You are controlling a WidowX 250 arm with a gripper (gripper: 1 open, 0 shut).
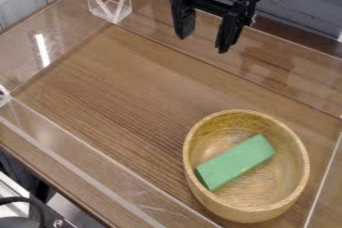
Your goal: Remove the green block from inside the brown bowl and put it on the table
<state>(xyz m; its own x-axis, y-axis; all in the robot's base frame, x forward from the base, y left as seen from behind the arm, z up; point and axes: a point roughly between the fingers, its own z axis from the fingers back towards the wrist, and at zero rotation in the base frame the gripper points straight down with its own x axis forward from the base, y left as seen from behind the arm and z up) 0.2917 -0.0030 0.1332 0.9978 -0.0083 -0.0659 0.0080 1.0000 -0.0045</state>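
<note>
The green block (235,162), a bright flat bar, lies slanted on the bottom of the brown bowl (285,144), a round tan wooden bowl near the table's front right. My gripper (202,30) hangs at the back centre, pointing down well above the table (120,92), far behind and to the left of the bowl. Its two black fingers (179,22) stand apart, open, with nothing between them.
Low clear acrylic walls (54,147) edge the wood-grain tabletop on the left and front. A small clear acrylic stand (110,5) sits at the back left. Bare tabletop stretches between the gripper and the bowl.
</note>
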